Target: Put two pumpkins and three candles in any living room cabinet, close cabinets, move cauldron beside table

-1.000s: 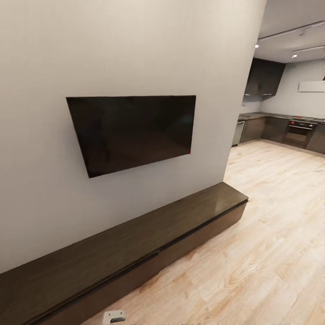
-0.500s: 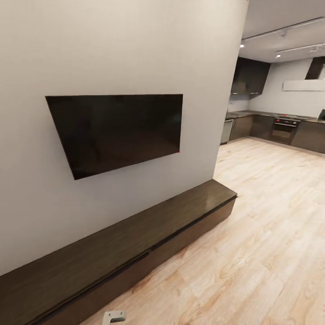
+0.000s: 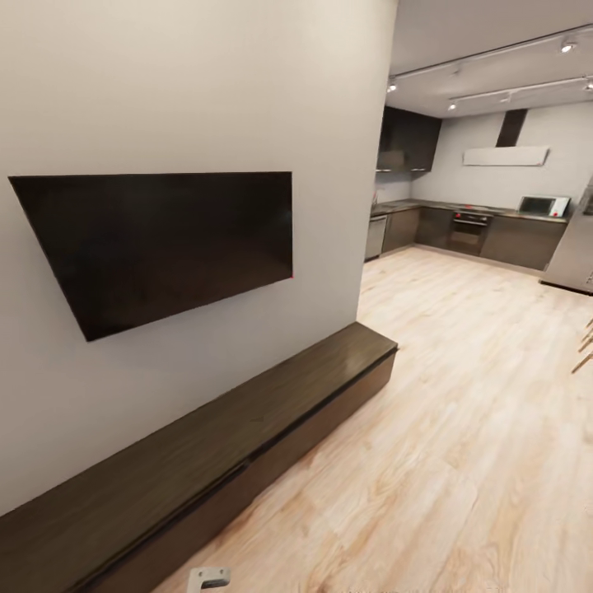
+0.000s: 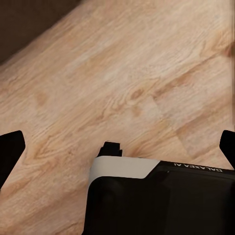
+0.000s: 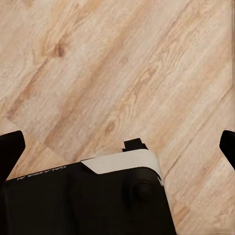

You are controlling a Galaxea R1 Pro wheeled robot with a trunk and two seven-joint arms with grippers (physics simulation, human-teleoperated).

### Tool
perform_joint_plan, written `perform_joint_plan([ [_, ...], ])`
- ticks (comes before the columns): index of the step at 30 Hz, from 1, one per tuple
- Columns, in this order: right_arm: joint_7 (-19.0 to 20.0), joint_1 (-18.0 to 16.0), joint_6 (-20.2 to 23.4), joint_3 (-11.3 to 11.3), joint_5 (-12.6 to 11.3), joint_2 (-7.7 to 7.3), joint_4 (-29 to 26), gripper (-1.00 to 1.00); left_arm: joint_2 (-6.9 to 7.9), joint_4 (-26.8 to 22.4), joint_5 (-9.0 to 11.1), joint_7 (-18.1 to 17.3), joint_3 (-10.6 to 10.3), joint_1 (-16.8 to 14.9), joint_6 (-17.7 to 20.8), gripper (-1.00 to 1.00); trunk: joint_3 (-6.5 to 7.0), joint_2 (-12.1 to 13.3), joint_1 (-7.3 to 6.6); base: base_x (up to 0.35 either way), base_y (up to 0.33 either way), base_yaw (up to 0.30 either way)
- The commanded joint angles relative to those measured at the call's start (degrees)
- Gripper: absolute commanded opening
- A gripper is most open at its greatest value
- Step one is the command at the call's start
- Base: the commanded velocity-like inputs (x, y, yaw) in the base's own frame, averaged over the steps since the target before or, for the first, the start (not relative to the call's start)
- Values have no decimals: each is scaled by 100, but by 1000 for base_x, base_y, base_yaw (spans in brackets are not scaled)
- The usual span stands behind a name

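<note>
The cabinet (image 3: 247, 436) runs low along the wall at my left, under the dark television (image 3: 165, 243), its front panels closed. My left end effector (image 4: 117, 147) and right end effector (image 5: 117, 142) hang spread and empty over the wood floor (image 3: 461, 428)

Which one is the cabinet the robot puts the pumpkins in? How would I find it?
Find the big black TV hanging on the pale wall. Look straight down from it to the wooden floor: the cabinet is the very long, low, dark-brown box running along the bottom of that wall. Unlike the kitchen cupboards far off at the back, it has a flat top and plain fronts with no handles.
</note>
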Motion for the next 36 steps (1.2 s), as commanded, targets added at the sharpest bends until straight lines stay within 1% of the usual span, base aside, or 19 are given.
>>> perform_joint_plan([
  [1, -2, -10, -25, 41, -30, 7, 24, 100, 5, -15, 46, 44, -48, -3, 25, 100, -13, -13, 4, 0, 0, -277],
  [36, 2, -10, -22, 41, -34, 7, 29, 100, 12, -15, 49, 44, -48, -3, 25, 100, -13, -13, 4, 0, 0, -277],
])
